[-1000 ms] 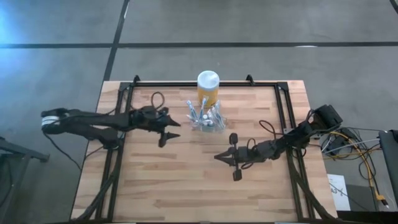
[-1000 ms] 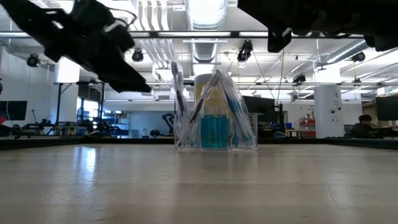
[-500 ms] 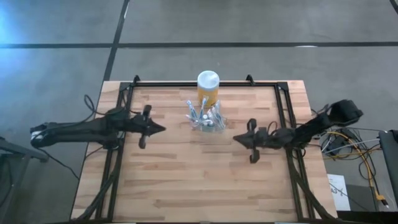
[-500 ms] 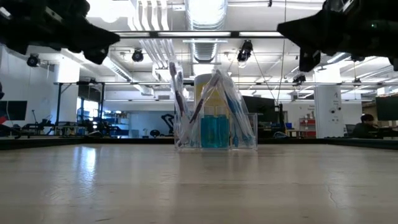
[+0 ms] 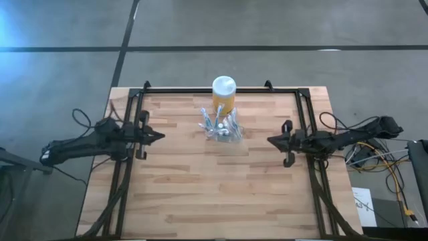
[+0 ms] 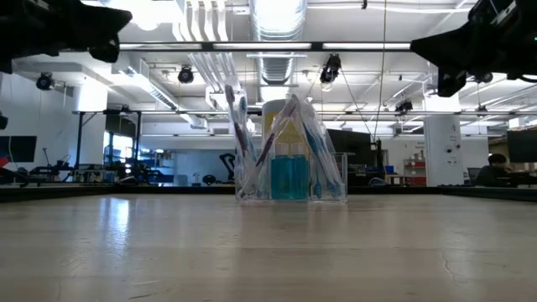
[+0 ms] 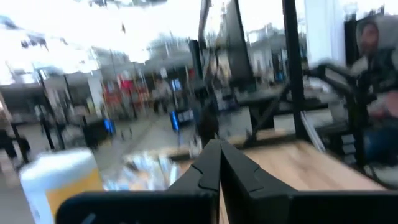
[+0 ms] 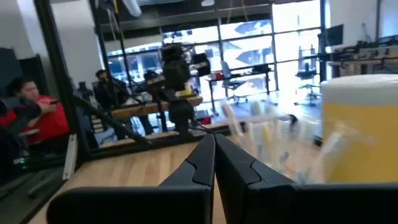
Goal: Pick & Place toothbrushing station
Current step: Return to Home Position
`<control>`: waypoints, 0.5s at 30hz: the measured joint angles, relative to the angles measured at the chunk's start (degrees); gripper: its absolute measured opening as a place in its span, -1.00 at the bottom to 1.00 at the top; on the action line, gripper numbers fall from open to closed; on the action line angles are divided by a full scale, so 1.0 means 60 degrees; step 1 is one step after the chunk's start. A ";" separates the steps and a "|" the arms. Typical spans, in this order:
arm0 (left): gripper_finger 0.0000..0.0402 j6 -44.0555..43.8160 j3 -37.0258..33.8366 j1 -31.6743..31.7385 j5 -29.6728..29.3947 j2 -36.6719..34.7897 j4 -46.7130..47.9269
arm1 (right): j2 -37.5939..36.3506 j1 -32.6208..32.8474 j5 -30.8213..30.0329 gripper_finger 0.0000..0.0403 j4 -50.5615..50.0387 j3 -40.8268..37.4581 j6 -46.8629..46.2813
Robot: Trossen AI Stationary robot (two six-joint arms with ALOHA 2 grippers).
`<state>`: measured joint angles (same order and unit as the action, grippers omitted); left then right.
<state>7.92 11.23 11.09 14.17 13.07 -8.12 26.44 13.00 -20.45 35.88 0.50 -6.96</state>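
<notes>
Since every toothbrush I can see stands inside it, the small clear plastic toothbrushing station (image 5: pixel 222 129) looks to me as good as finished. It sits on the pale wooden table (image 5: pixel 200 194) toward the back and about midway across. The toothbrushes (image 6: pixel 237 126) lean apart and fan above its rim, I think because the holder is low and catches only their lower ends. A blue item (image 6: pixel 289 179) stands in its middle, though I cannot tell what it is. Just behind the station is the yellow jar with a white lid (image 5: pixel 224 92), so close that from table height the two overlap; whether they touch I cannot tell. Well apart from the station on either side, the left gripper (image 5: pixel 161 136) hangs over the table's left margin by the black frame rail (image 5: pixel 127 144). The right gripper (image 5: pixel 270 140) mirrors it near the opposite rail, and both point inward at the station. In each wrist view the two dark fingers are pressed together with nothing between them, which fits arms that have nothing more to carry. From table height both arms show only at the upper corners, higher than the brush tops. I judge they are held wide and high so that nothing can knock the leaning brushes or nudge the light holder. What is left seems only to be the arms settling to rest.
</notes>
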 joint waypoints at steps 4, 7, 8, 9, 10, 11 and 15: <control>-0.97 -0.0250 -0.1002 0.0000 -0.0093 -0.0931 -0.0871 | -0.1582 -0.0034 -0.0022 -0.96 -0.2263 0.0003 -0.0024; -0.98 -0.0530 -0.1559 0.0005 -0.0102 -0.1676 -0.1227 | -0.2618 -0.0179 -0.0042 -0.96 -0.3915 0.0003 -0.0216; -0.98 -0.0571 -0.1702 0.0007 -0.0089 -0.1856 -0.1245 | -0.2955 -0.0242 -0.0058 -0.96 -0.4315 0.0003 -0.0258; -0.98 -0.0605 -0.1799 0.0007 -0.0093 -0.2031 -0.1103 | -0.3315 -0.0310 -0.0069 -0.96 -0.4645 0.0003 -0.0299; -0.98 -0.0605 -0.1782 0.0011 -0.0073 -0.2166 -0.0637 | -0.3663 -0.0361 -0.0090 -0.96 -0.4913 0.0003 -0.0313; -0.98 -0.0594 -0.1775 0.0015 -0.0075 -0.2173 -0.0382 | -0.3992 -0.0386 -0.0090 -0.96 -0.5132 0.0003 -0.0310; -0.99 -0.0705 -0.1730 0.0015 0.0317 -0.2176 -0.0111 | -0.4401 -0.0379 0.0125 -0.96 -0.5284 0.0031 -0.0064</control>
<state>3.69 0.85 11.18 16.07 0.01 -8.79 0.03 10.72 -19.70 4.18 0.68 -7.35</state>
